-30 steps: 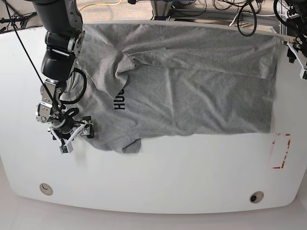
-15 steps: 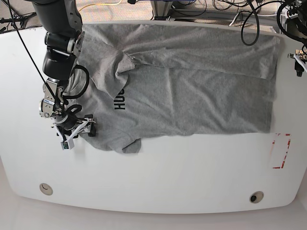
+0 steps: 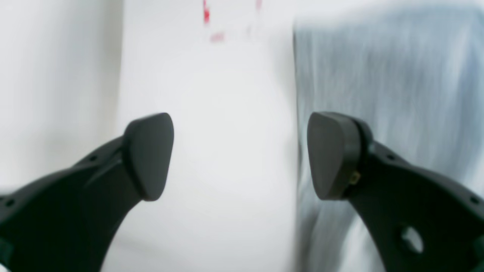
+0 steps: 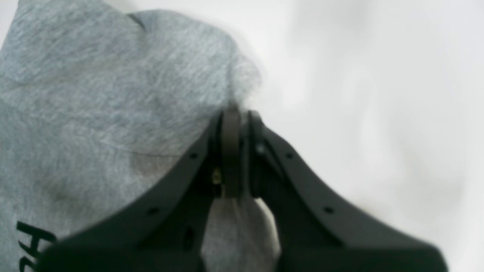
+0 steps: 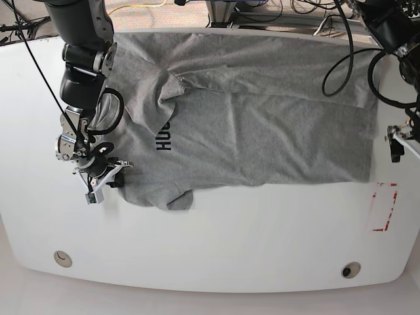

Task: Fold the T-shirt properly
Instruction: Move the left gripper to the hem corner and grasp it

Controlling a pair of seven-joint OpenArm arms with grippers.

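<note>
Base view shows the T-shirt [image 5: 249, 111] spread across the far half of the white table [image 5: 216, 243]. At its sleeve-side edge the right pincer [image 4: 236, 113] is clamped on a fold of grey cloth. The left pincer [image 3: 240, 155] hangs spread wide beside the shirt's opposite edge, gripping nothing.

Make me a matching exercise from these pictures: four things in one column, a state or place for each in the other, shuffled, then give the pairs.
Things:
1. T-shirt
2. left gripper
3. right gripper
4. red marking

States or places:
A. shut on grey cloth
B. on bare table near a corner
C. open, nothing between its jaws
D. spread across the table

Pairs: 1-D, 2-C, 3-A, 4-B
</note>
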